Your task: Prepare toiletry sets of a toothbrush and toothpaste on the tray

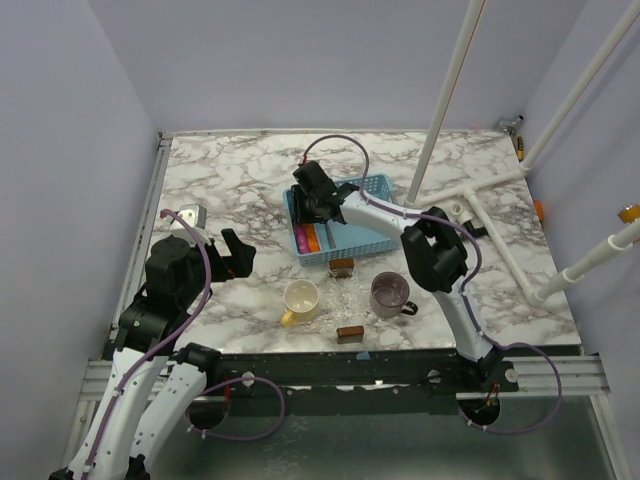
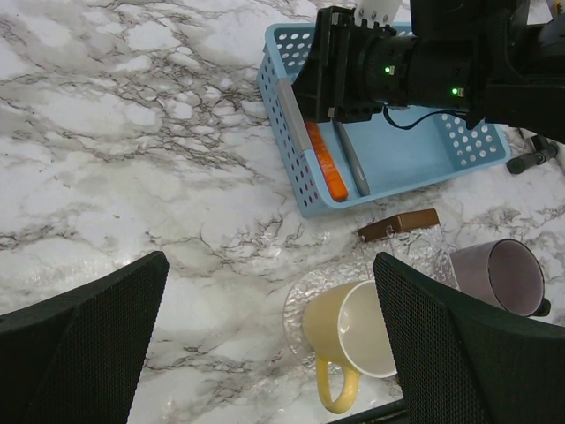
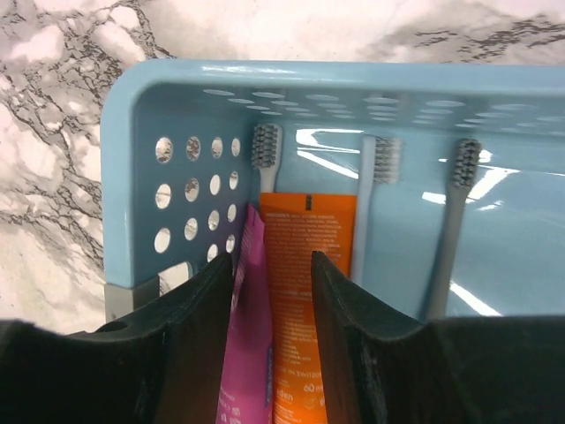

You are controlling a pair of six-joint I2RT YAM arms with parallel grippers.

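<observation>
Right pincer [image 3: 272,265] stands with its jaws about half apart, low inside the tray [image 3: 353,78], at the left end of the tray in the right wrist view; between the jaws show the pink toothpaste [image 3: 252,300] and a strip of the orange toothpaste [image 3: 300,230]; I judge it is clamped on neither. Left pincer [image 2: 269,258] is wide apart and holds nothing; it hangs over the bare surface [image 2: 132,132] at the left of the top view, well apart from the tray.

The tray sits near the middle of the top view. The two tubes lie side by side against its left wall; the pale blue toothbrush [image 3: 366,230] and the grey toothbrush [image 3: 450,238] lie to the right of them, heads toward the top of the frame.

What could go wrong, in my judgement: the right jaw lies over the orange tube, so a closing may pinch both tubes together, or drag the orange one when only the pink one is wanted; the left jaw is just beside the perforated wall and may catch it and push the whole tray; a third toothbrush [image 3: 267,146] has its head above the orange tube, and a moved tube may roll it.

Hidden: the jaws cover the lower ends of the tubes and of all the handles; whether a pad touches a tube I cannot tell; the handle of the third brush is not visible, seemingly under the orange tube; in the top view the right arm [image 1: 400,225] covers most of the tray.
</observation>
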